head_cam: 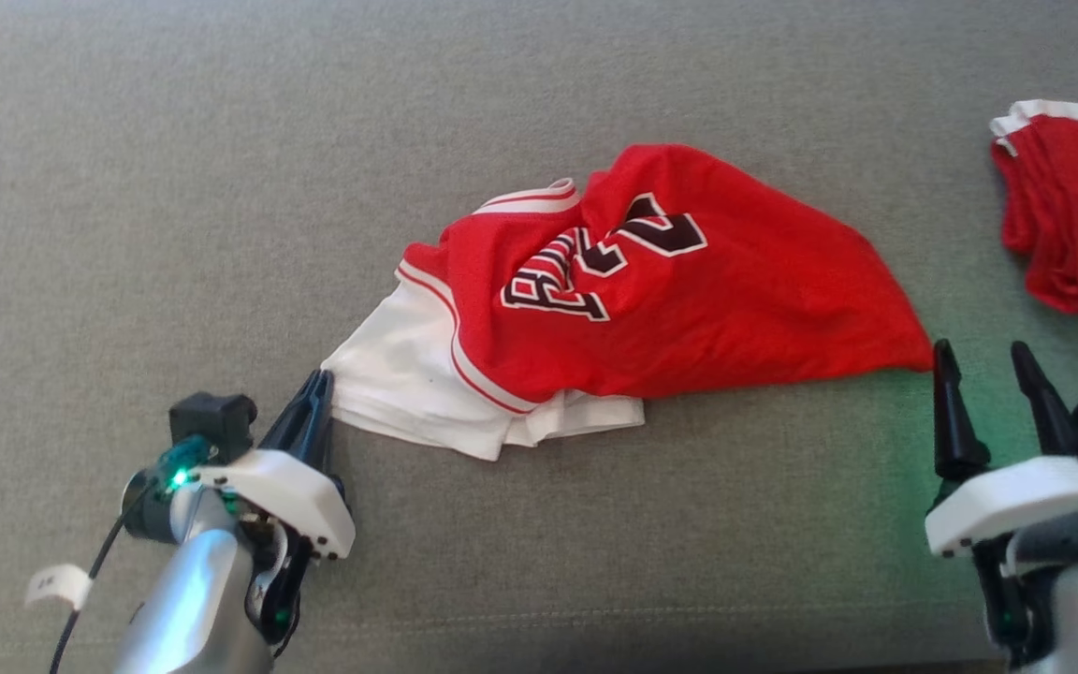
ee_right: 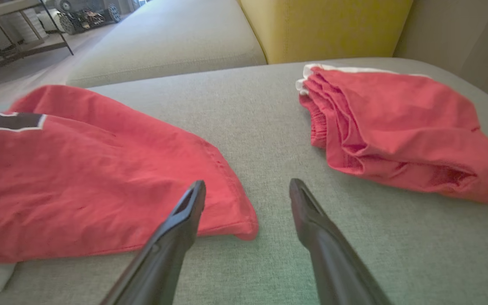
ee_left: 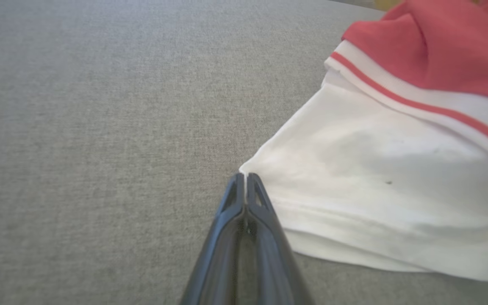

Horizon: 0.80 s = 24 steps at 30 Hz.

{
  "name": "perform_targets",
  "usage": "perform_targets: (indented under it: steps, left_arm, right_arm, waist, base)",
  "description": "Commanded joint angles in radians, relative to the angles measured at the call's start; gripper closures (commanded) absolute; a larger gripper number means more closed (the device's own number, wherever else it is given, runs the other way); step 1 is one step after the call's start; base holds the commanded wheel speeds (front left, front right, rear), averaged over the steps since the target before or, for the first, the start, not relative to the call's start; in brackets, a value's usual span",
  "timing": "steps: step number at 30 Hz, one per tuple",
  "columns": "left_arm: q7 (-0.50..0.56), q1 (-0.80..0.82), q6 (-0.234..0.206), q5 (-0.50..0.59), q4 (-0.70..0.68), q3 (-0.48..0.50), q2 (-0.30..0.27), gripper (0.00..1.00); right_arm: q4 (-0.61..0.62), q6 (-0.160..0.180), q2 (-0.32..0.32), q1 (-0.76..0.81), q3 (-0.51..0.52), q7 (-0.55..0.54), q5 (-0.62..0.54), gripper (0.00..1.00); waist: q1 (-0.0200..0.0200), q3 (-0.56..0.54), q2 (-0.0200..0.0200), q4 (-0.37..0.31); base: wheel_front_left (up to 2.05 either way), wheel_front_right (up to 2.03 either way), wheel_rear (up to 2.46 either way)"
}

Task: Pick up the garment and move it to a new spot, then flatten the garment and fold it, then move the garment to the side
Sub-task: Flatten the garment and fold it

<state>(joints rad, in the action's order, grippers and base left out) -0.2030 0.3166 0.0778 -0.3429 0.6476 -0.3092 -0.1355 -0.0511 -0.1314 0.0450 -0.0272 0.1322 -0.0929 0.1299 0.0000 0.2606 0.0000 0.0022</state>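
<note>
Nearest the head camera, the left gripper (head_cam: 321,376) had its two dark fingers pressed together at the white corner of the garment (head_cam: 689,309). The corner's tip sat right at the closed tips, so it looked nipped between them, a hold probably meant for lifting or dragging the cloth by one end. The right gripper (head_cam: 981,346) stood with its fingers wide apart and empty, just beside the garment's red far corner, seemingly placed to take that end.

Everything lay on a broad grey sofa cushion (head_cam: 221,187), flat and coarse-woven, with a seam along its front. Near its middle the garment lay crumpled: a thin red jersey with white trim and a red stripe. Its black, white-edged numerals (head_cam: 595,267) were buckled by folds, and smooth white layers were stacked under it at the left. It was neither flattened nor folded yet. Well apart, toward the right edge, a second red piece (head_cam: 1072,215) lay loosely folded, with a white hem. Behind it, in the right wrist view, rose a yellow cushion (ee_right: 324,25).
</note>
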Motion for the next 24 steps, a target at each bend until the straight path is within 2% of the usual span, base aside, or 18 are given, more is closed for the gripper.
perform_targets:
  steps: [1, 8, 13, 14, 15, 16, 19, 24]
  left_arm:
    - [-0.009, 0.045, -0.01, 0.008, -0.026, 0.026, -0.012, 1.0]
    - [-0.026, 0.082, -0.013, 0.018, -0.063, 0.013, -0.008, 1.0]
    - [-0.033, 0.093, -0.012, 0.02, -0.082, 0.007, -0.006, 1.0]
    - [-0.035, 0.092, -0.014, 0.02, -0.088, 0.007, -0.007, 1.0]
    - [-0.038, 0.091, -0.016, 0.018, -0.095, 0.01, -0.007, 1.0]
    - [-0.04, 0.088, -0.018, 0.017, -0.103, 0.012, -0.007, 1.0]
    - [-0.049, 0.079, -0.032, 0.017, -0.148, 0.028, -0.013, 1.0]
    - [-0.058, 0.05, -0.063, 0.032, -0.285, 0.067, -0.028, 1.0]
  right_arm:
    - [0.014, 0.001, 0.005, -0.064, -0.014, -0.004, -0.007, 0.0]
    - [-0.116, 0.001, 0.011, -0.143, -0.001, -0.071, -0.029, 0.0]
    - [-0.143, 0.001, 0.009, -0.156, 0.014, -0.144, -0.021, 0.0]
    - [-0.142, 0.001, 0.008, -0.155, 0.019, -0.157, -0.01, 0.08]
    - [-0.14, 0.001, 0.008, -0.151, 0.021, -0.172, -0.006, 0.69]
    - [-0.134, 0.001, 0.007, -0.146, 0.019, -0.183, 0.002, 1.0]
    - [-0.093, 0.001, 0.006, -0.135, 0.013, -0.177, 0.026, 1.0]
    - [0.028, 0.001, 0.006, -0.148, -0.016, -0.082, 0.086, 1.0]
  waist:
    - [0.0, 0.017, 0.0, 0.012]
    - [0.0, 0.08, 0.0, 0.041]
    - [0.0, 0.102, 0.0, 0.052]
    - [0.0, 0.104, 0.0, 0.053]
    - [0.0, 0.105, 0.0, 0.054]
    - [0.0, 0.105, 0.0, 0.054]
    - [0.0, 0.096, 0.0, 0.051]
    - [0.0, 0.057, 0.0, 0.038]
  base:
    - [0.0, 0.0, 0.0]
    - [0.0, 0.0, 0.0]
    - [0.0, 0.0, 0.0]
    - [0.0, 0.0, 0.0]
    - [0.0, 0.0, 0.0]
    - [0.0, 0.0, 0.0]
    - [0.0, 0.0, 0.0]
    - [0.0, 0.0, 0.0]
